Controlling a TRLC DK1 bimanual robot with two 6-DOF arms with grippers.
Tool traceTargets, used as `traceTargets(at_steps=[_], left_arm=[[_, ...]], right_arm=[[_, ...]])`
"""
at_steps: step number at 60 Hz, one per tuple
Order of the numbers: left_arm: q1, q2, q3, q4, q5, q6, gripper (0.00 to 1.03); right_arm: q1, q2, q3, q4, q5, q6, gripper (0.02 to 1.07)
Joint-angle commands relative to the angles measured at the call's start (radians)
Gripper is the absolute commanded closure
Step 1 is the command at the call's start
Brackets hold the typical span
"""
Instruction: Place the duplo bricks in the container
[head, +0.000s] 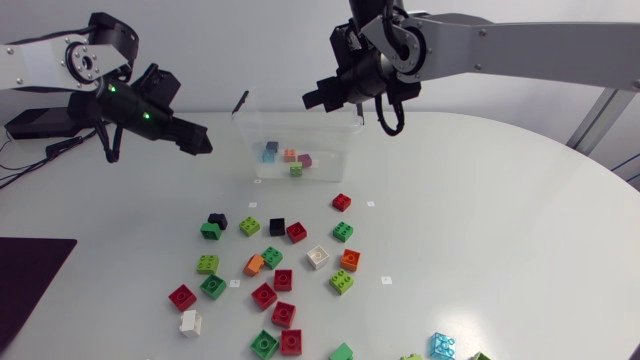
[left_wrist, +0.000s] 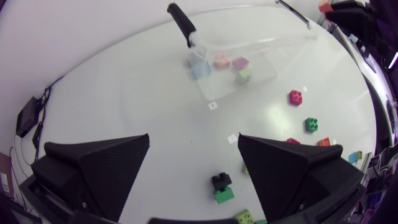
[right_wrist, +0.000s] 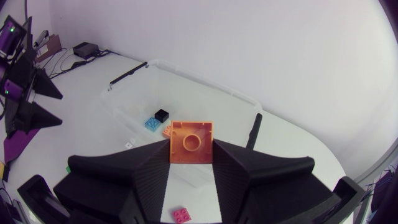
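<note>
A clear plastic container (head: 346, 150) stands at the back middle of the table, with a blue (head: 271, 153), an orange (head: 290, 155), a purple (head: 305, 160) and a green brick (head: 297, 170) inside. My right gripper (head: 316, 99) hangs above its front part. In the right wrist view this gripper (right_wrist: 191, 154) is shut on an orange brick (right_wrist: 191, 142), over the container (right_wrist: 205, 81). My left gripper (head: 200, 143) is left of the container, raised and open. Nothing lies between its fingers (left_wrist: 99, 168) in the left wrist view.
Several loose red, green, orange, black and white bricks (head: 272, 257) are scattered across the front middle of the table. A black brick on a green one (left_wrist: 222, 188) lies below my left gripper. A black handle (left_wrist: 182, 23) sticks up at the container's left corner.
</note>
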Motion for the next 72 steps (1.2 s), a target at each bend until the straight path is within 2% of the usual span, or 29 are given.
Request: traceTargets(at_steps=[1, 22, 36, 38, 40, 42, 43, 44, 45, 46, 50, 62, 72], left_arm=[[0.003, -0.052, -0.07, -0.005, -0.013, 0.025, 0.04], [0.021, -0.125, -0.257, -0.003, -0.035, 0.059, 0.04], [0.005, -0.132, -0.344, 0.006, -0.059, 0.056, 0.04], [-0.002, -0.132, -0.352, 0.006, -0.062, 0.053, 0.04], [-0.008, -0.134, -0.358, 0.006, -0.067, 0.05, 0.04], [-0.014, -0.134, -0.363, 0.006, -0.073, 0.048, 0.04], [-0.023, -0.134, -0.367, 0.006, -0.079, 0.048, 0.04], [-0.023, -0.134, -0.367, 0.006, -0.079, 0.048, 0.04], [-0.032, -0.134, -0.37, 0.006, -0.081, 0.044, 0.04], [-0.038, -0.134, -0.372, 0.006, -0.084, 0.037, 0.04], [-0.066, -0.132, -0.372, 0.006, -0.113, 0.016, 0.04], [-0.153, -0.1, -0.357, 0.006, -0.185, -0.093, 0.04], [-0.163, -0.028, -0.361, 0.006, -0.222, -0.188, 0.04]], right_arm=[[0.008, 0.049, 0.049, 0.01, -0.002, 0.028, 0.79], [0.001, 0.19, 0.218, 0.01, -0.001, 0.025, 0.79], [-0.005, 0.303, 0.358, -0.018, -0.001, 0.025, 0.79], [-0.008, 0.323, 0.384, -0.033, 0.001, 0.026, 0.73], [-0.012, 0.335, 0.402, -0.046, 0.004, 0.028, 0.63], [-0.012, 0.342, 0.413, -0.052, 0.01, 0.026, 0.44], [-0.012, 0.343, 0.419, -0.058, 0.011, 0.028, 0.36], [-0.012, 0.343, 0.419, -0.058, 0.011, 0.028, 0.36], [-0.012, 0.345, 0.427, -0.072, 0.016, 0.028, 0.23], [-0.014, 0.338, 0.425, -0.073, 0.018, 0.028, 0.18], [-0.014, 0.312, 0.411, -0.075, 0.021, 0.028, 0.11], [-0.012, 0.17, 0.296, -0.093, 0.041, 0.043, 0.11], [-0.009, 0.029, 0.132, -0.075, 0.041, 0.056, 0.1]])
